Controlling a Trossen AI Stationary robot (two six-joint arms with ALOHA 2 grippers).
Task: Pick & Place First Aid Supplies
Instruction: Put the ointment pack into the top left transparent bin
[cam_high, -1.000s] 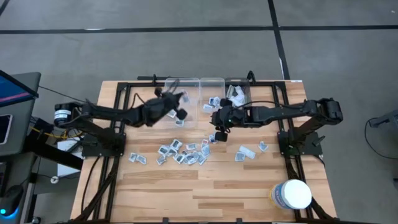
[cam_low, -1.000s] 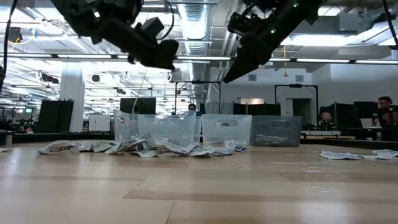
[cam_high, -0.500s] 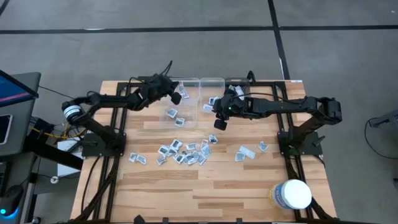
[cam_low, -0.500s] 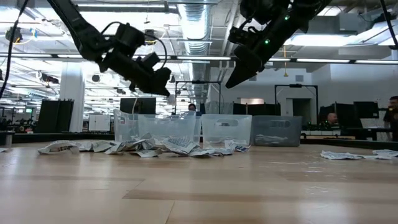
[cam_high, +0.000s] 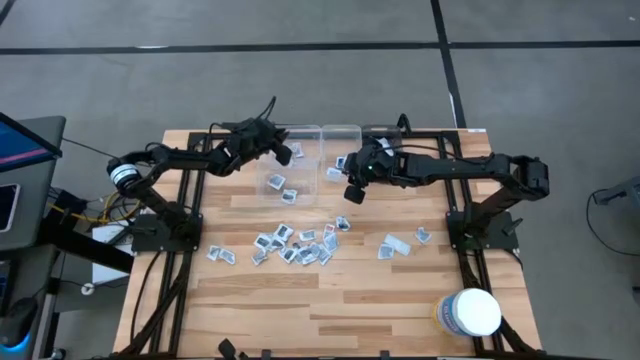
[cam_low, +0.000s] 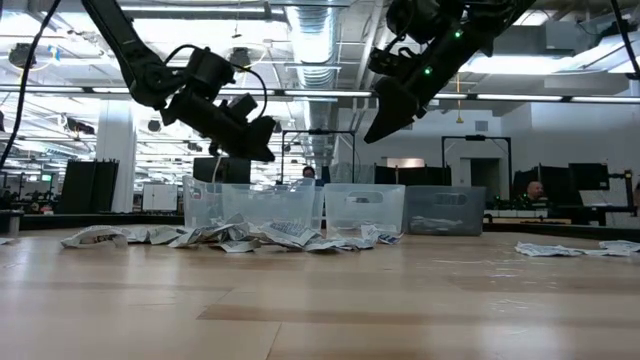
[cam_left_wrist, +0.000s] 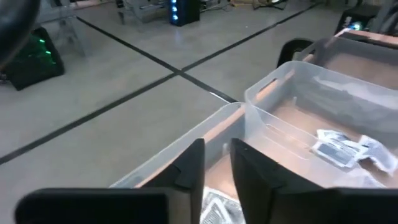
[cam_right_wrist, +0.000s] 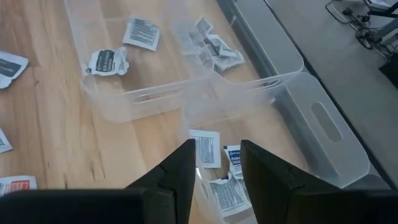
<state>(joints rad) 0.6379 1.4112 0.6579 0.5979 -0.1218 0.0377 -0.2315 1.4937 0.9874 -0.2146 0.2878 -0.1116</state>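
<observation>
Above the clear bins (cam_high: 322, 150), both arms' jaws stand slightly parted, empty; packets (cam_high: 295, 245) lie flat, scattered every way.

1. A light butcher-block wooden table (cam_high: 330, 290) fills the middle of the high view, resting on a black metal frame (cam_high: 170, 240) that shows along its left and right edges.
2. Two clear plastic rectangular bins (cam_high: 340, 150) and a dark grey one stand side by side along the far edge of the table, near its middle.
3. A big white round tub with a blue-yellow label (cam_high: 468, 313) stands close to the near right corner.
4. Grey concrete floor crossed by dark lines (cam_high: 300, 46) surrounds the table.
5. A dark monitor with a blue-pink screen edge (cam_high: 25, 140) sits off the table's left edge.
6. In the low view, an open workshop hall with ceiling lights (cam_low: 560, 98) lies beyond the far edge.
</observation>
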